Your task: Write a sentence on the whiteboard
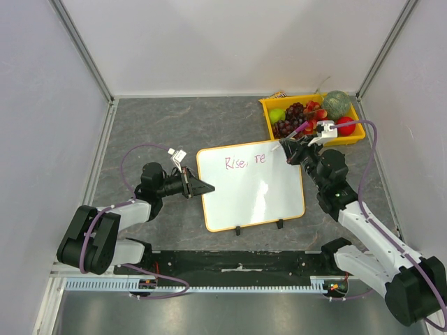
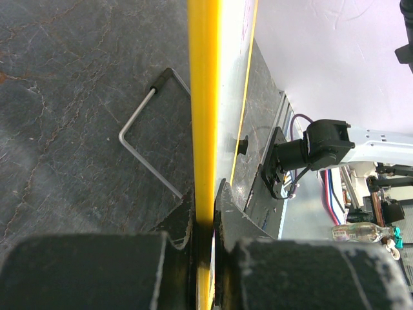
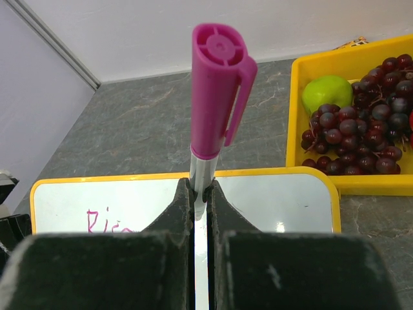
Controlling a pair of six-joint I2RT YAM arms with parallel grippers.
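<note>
The whiteboard (image 1: pixel 253 194) stands at a slant in the middle of the table, white with an orange-yellow rim and two black clips on its near edge. Pinkish-red writing (image 1: pixel 244 161) near its top edge reads about "Rise, re". My left gripper (image 1: pixel 204 187) is shut on the board's left rim, which shows edge-on in the left wrist view (image 2: pixel 204 129). My right gripper (image 1: pixel 292 152) is shut on a marker (image 3: pixel 215 103) with a pink cap on its upper end, held over the board's top right. The marker's tip is hidden. The board (image 3: pixel 284 200) and part of the writing (image 3: pixel 106 221) show in the right wrist view.
A yellow fruit tray (image 1: pixel 312 142) with grapes, a green fruit and red fruit stands at the back right, close behind my right gripper. A bent wire stand (image 2: pixel 145 145) lies on the table under the board's left side. Walls enclose the table.
</note>
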